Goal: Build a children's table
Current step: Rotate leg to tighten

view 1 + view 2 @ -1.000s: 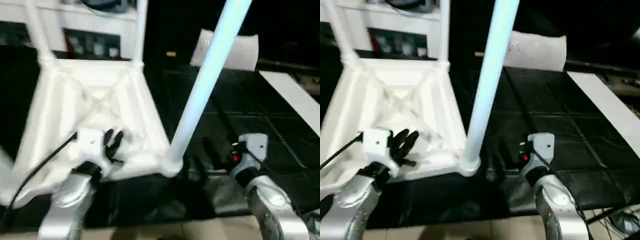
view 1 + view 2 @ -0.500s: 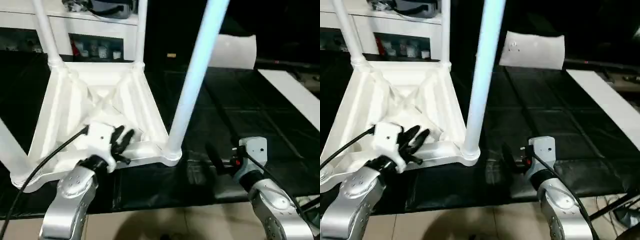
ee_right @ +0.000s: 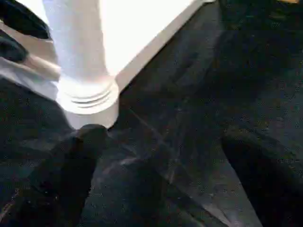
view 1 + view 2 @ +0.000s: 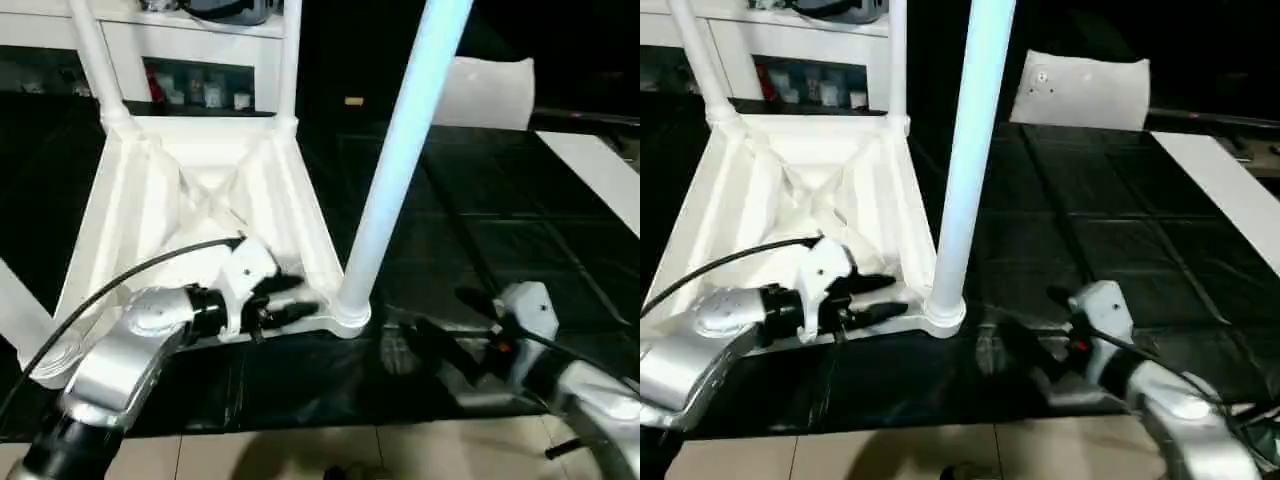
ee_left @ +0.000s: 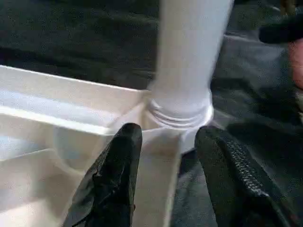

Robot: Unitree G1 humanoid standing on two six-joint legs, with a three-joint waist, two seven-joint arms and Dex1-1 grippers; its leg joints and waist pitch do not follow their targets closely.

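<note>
Four legs [image 4: 400, 170] upright in one tabletop [image 4: 190, 200]; both grippers' fingers [image 5: 113, 184] released.

An indoor lab or workshop: a black padded mat [image 4: 520, 250] covers the work area, beside pale floor tiles [image 4: 300, 455], white shelving [image 4: 190, 45] holding small items behind.

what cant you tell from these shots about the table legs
- Near leg: top cut off by the picture's upper edge, head views.
- Left leg: mostly beyond the picture's left edge; its socket sits behind the left arm.
- Thread seating in the corner socket: blurred, left wrist view.
</note>
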